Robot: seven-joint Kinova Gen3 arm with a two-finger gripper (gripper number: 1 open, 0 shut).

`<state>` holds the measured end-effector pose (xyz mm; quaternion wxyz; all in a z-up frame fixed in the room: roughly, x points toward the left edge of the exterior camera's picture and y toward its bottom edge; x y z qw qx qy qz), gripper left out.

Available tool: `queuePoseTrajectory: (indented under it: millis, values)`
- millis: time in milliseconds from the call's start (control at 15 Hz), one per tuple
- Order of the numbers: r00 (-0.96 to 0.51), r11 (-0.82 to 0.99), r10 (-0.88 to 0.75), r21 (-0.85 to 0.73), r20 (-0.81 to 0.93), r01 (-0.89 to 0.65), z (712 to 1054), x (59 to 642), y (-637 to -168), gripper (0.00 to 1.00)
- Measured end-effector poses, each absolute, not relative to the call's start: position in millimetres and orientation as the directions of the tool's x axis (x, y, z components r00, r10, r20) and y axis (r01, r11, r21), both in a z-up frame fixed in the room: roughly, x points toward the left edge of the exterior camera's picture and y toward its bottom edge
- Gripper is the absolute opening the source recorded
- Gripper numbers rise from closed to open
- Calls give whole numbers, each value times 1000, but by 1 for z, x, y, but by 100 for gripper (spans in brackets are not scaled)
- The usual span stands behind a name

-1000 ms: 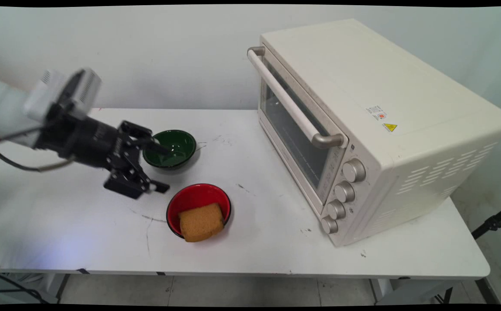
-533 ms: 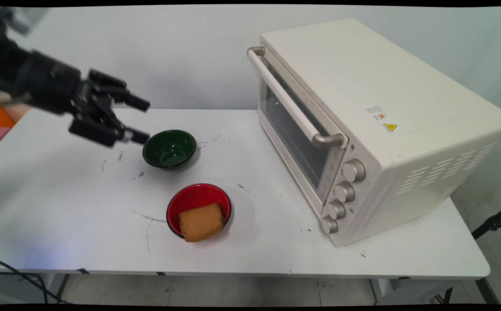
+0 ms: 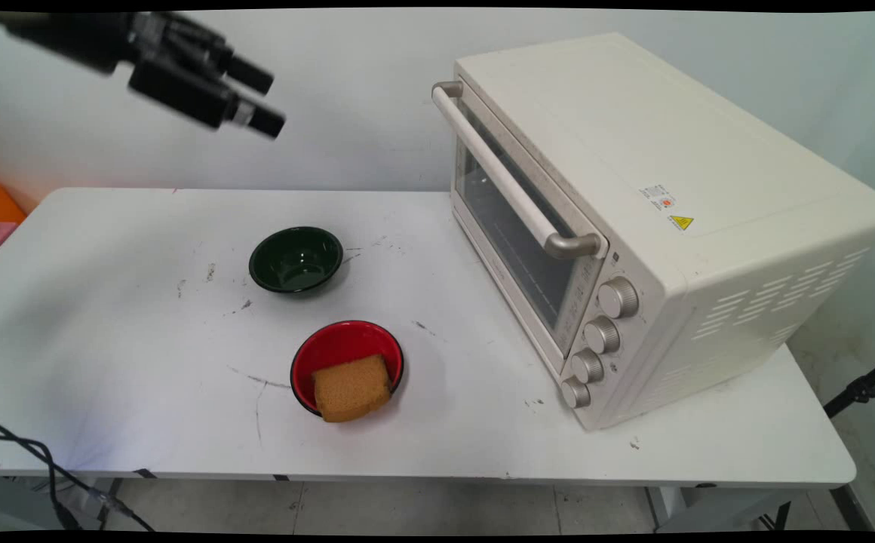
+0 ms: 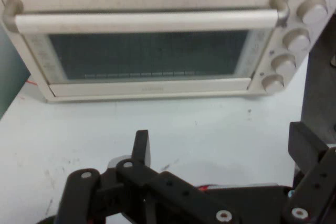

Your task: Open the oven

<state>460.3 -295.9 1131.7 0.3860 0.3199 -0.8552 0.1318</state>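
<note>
Aloft: tool (image 3: 260, 98) spread, empty | arm cropped (apparently) | oven (image 4: 147, 45) faced

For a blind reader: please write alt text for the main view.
A black robot hand, open and empty, hangs high above a white table. Below: a green bowl, a red bowl holding a brown sponge, and a closed cream oven.

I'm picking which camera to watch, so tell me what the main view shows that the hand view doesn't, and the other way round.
Only the main view shows the green bowl, the sponge in the red bowl, and the oven's top and vented side. Only the hand view shows the oven door square-on, with all four knobs beside it. Both show the open gripper, the oven's closed door and the white table.
</note>
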Motion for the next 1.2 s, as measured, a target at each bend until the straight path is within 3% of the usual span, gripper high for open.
queuePoseTrajectory:
  millis: [600,1200]
  values:
    - [-528,729,-504,9,683,-684,1165,385,-377,100]
    - [-630,772,-509,-12,587,-635,1146,313,-459,100]
